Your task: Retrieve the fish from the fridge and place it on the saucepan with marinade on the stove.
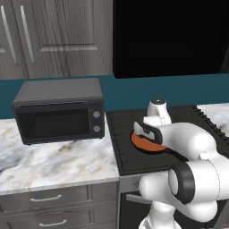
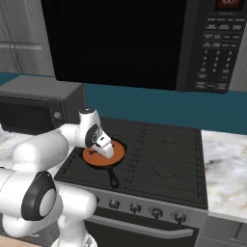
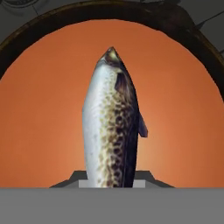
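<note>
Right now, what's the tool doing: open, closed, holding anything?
Tool: closed on the fish, over the pan.

The fish (image 3: 111, 127) is slender, silvery white along one flank and dark with brown speckles along the other, with a small dark fin at its 3 o'clock side. In the hand view it points its snout toward 12 o'clock, over the flat orange-brown inside of the saucepan with marinade (image 3: 43, 113). That shallow round black pan (image 2: 116, 157) sits on the stove (image 2: 159, 159), a black ridged cooktop, handle pointing to about 5 o'clock in the right base view.
</note>
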